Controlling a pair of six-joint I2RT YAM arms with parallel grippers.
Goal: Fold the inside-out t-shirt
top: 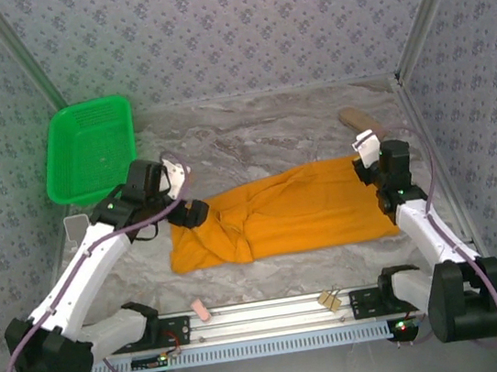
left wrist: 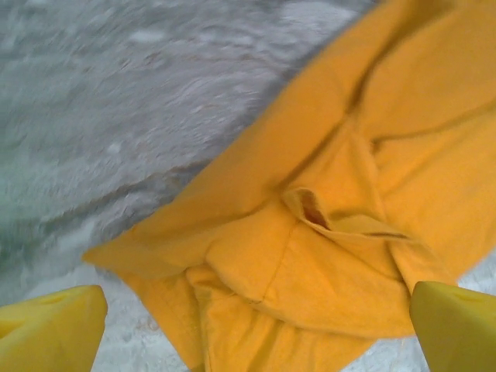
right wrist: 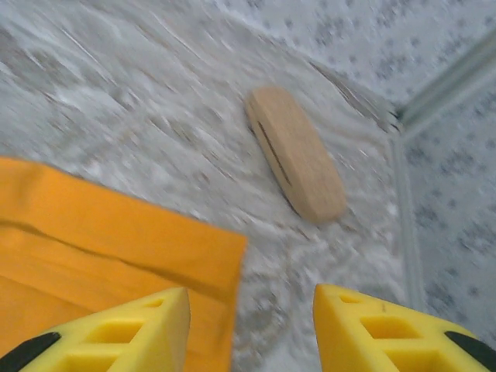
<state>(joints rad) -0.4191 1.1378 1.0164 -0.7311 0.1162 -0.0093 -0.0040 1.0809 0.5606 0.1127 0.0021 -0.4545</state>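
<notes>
The inside-out t-shirt lies as a long orange-yellow band across the middle of the table, bunched and creased at its left end. My left gripper hovers over that bunched end. In the left wrist view the left gripper is wide open, with rumpled cloth below and nothing held. My right gripper is at the shirt's far right corner. Seen from the right wrist, the right gripper is open over bare table, with the shirt's corner lying flat by its left finger.
A green plastic basket stands at the back left. A wooden block lies at the back right, just beyond the right gripper, also in the right wrist view. A metal rail with small clips runs along the near edge.
</notes>
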